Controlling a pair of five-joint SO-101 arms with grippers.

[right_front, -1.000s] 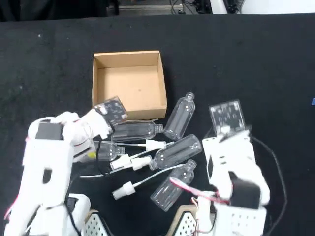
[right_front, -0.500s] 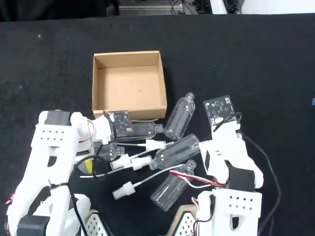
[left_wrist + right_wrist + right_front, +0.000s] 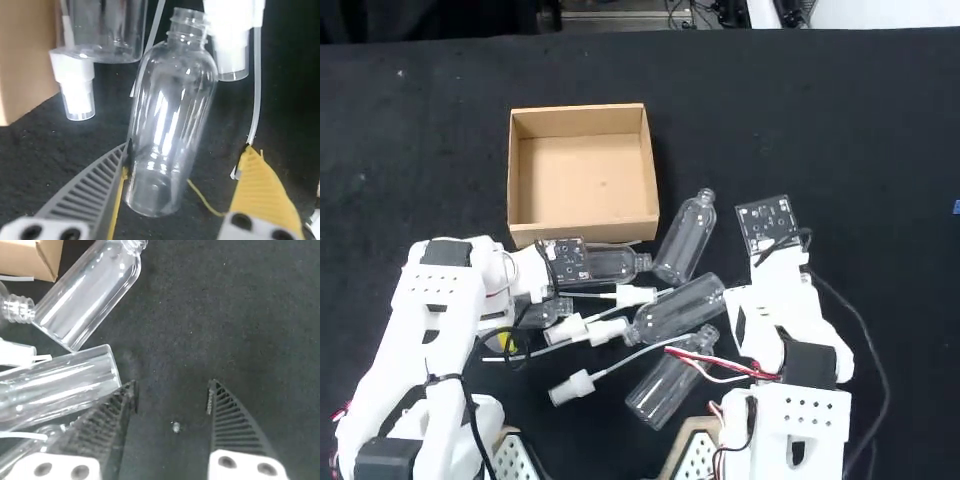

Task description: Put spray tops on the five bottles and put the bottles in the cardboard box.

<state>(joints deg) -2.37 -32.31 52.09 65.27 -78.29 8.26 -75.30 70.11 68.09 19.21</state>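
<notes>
The clear bottle (image 3: 170,115) is laid on its side on the near side of the cardboard box (image 3: 583,229), with its long axis left to right and its open neck pointed right. It is straddled by the left gripper (image 3: 186,150), whose jaws are spread wide, with one finger touching its wall. The right gripper (image 3: 171,387) is held open and empty over the table (image 3: 840,120), right of the other bottles (image 3: 682,308).

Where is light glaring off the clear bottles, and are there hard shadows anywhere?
Left wrist view: bright white streaks run down the clear plastic bottle lying inside the left end effector. Right wrist view: softer sheen along a second clear bottle by the brown cardboard box. High view: the black table is evenly lit, with no hard shadows.
</notes>
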